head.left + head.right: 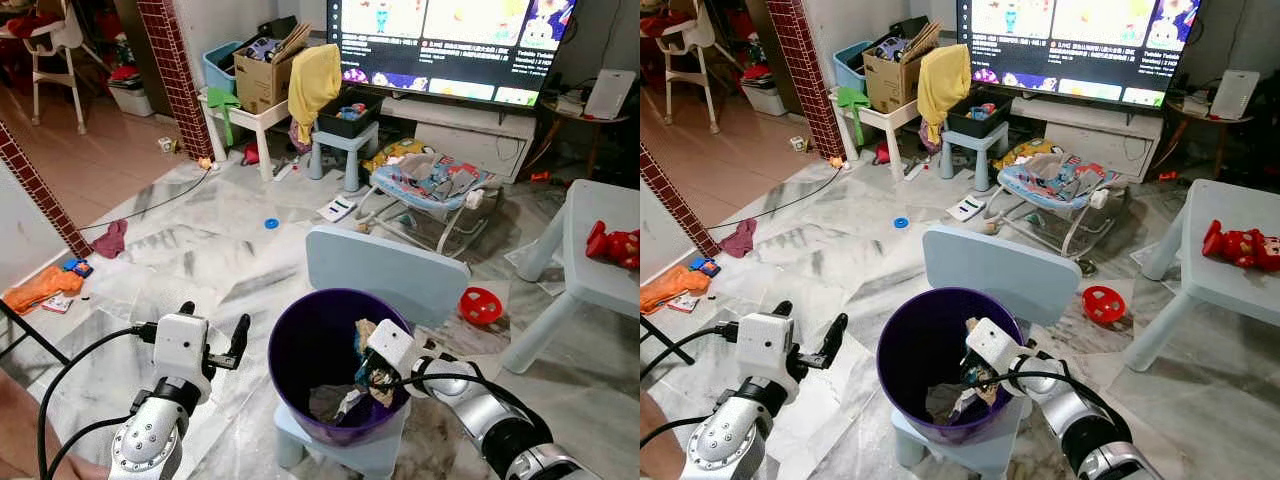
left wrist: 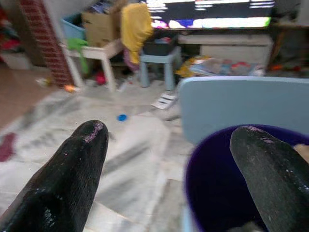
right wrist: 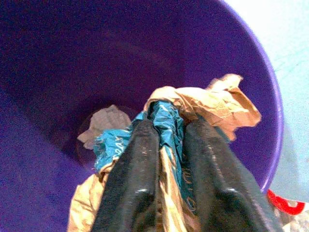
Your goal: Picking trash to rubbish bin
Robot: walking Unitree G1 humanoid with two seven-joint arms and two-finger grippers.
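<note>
Black-fingered right gripper (image 3: 166, 145): reaching over the rim into the purple bin (image 1: 295, 330), fingers closed tight on a crumpled wad of teal and tan wrapper trash (image 3: 193, 108), held inside the bin above its floor. Grey crumpled paper (image 3: 104, 126) lies at the bin's bottom. Bin stands on a pale blue child's chair (image 1: 385, 270). Left gripper (image 1: 213, 335): beside the bin on its left, over the marble floor (image 1: 200, 250), fingers spread wide, holding nothing. Red plastic piece (image 1: 481, 305) on the floor right of the chair. Television (image 1: 450, 45) at the far wall.
</note>
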